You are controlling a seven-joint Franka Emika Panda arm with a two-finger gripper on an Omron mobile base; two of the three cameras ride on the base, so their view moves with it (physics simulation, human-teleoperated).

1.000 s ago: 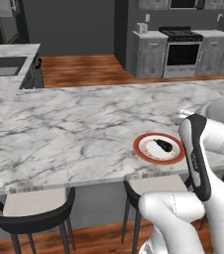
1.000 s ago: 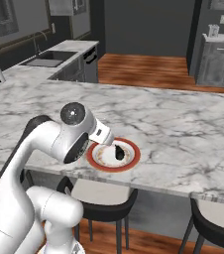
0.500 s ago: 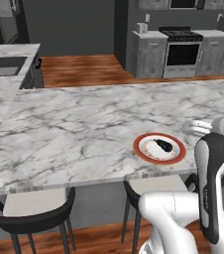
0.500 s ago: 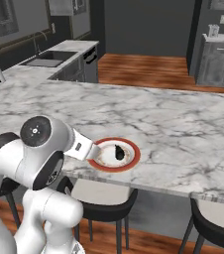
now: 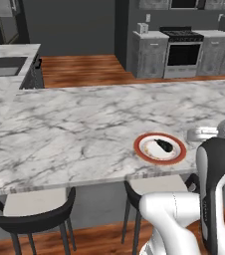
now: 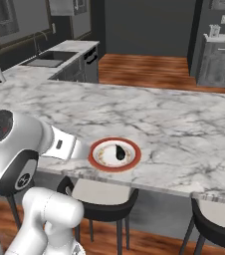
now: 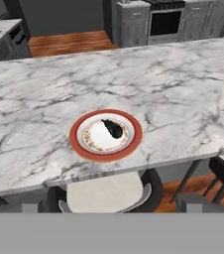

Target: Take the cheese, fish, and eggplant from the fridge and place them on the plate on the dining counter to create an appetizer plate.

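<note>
The dark eggplant [image 5: 164,145] [image 6: 119,153] [image 7: 114,129] lies alone on the red-rimmed white plate [image 5: 140,152] [image 6: 97,162] [image 7: 77,141]. The plate sits near the front edge of the marble dining counter [image 5: 74,129] [image 6: 184,134] [image 7: 173,84]. My gripper [image 7: 108,206] is drawn back in front of the counter, above a stool and well short of the plate. It is open, with its tips far apart and nothing between them. The cheese, the fish and the fridge are out of view.
Black stools [image 5: 30,214] [image 6: 102,201] [image 7: 106,193] stand under the counter's front edge. A sink counter [image 5: 5,62] [image 6: 55,57] is at the far left. A stove [image 5: 183,47] between grey cabinets stands across the wooden floor.
My arm has pulled back from over the plate toward the base and dropped lower. The eggplant stays on the plate where it was.
</note>
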